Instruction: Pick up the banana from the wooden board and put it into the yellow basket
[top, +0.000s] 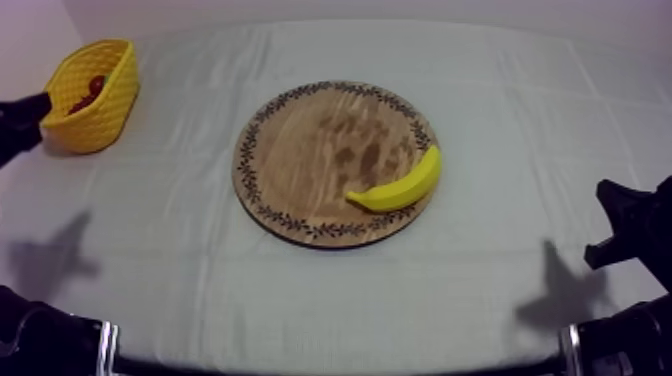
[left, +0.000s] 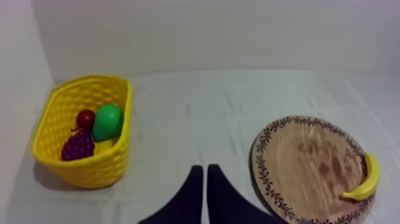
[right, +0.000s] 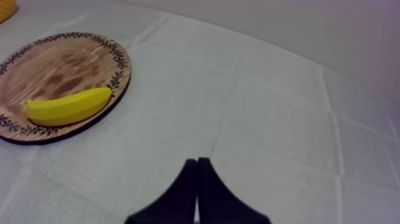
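Item: banana (top: 398, 186) — toy fruit, yellow, curved. It lies flat on the wooden board (top: 300, 150), along the patterned rim at the board's side nearest my right arm. Handling, as judged: light, stiff, smooth and probably slippery, not fragile; best taken across the thick middle, fingers straddling the curve, not at the tapered ends. Yellow basket (top: 110, 110): well apart from the board, toward my left arm's side of the counter (top: 520, 110); holds a pear (left: 108, 122), a small red fruit (left: 86, 119), a bunch of grapes (left: 77, 146). Left gripper (left: 205, 170), right gripper (right: 197, 162) — fingers pressed together on nothing, both clear of the board.
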